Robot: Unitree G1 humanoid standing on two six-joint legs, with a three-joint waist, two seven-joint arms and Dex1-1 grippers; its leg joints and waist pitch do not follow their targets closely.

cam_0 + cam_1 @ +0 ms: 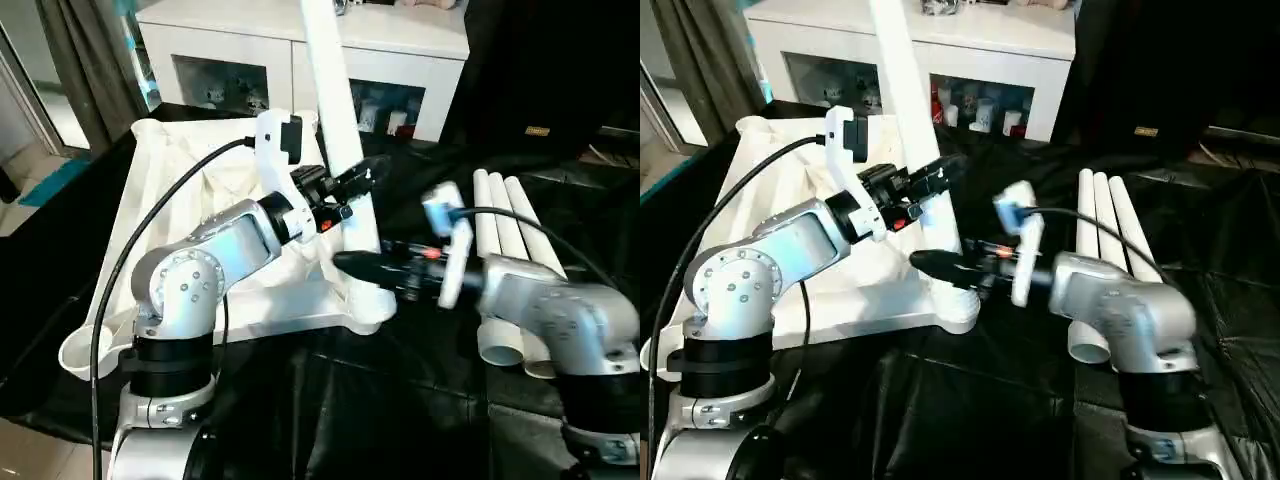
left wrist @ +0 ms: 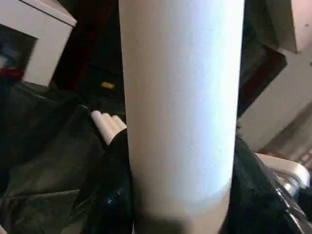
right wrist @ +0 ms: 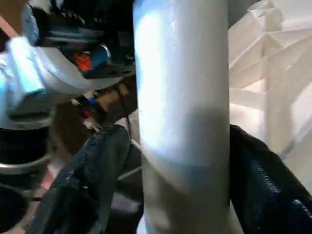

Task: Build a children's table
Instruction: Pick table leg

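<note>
Left hand (image 1: 352,186): clasping long white tubular leg (image 1: 335,110), tilted over near right corner of white ribbed plastic tabletop (image 1: 190,190), upturned on counter. Right hand (image 1: 352,265): lower, fingers apart around leg. Step: seating first leg. Next: straighten and regrip leg.

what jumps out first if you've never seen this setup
A white leg is held tilted over the near right corner of the upturned tabletop, with the left gripper around it higher up and the right gripper around it lower down. Three spare legs lie side by side on the black cloth to the right.
</note>
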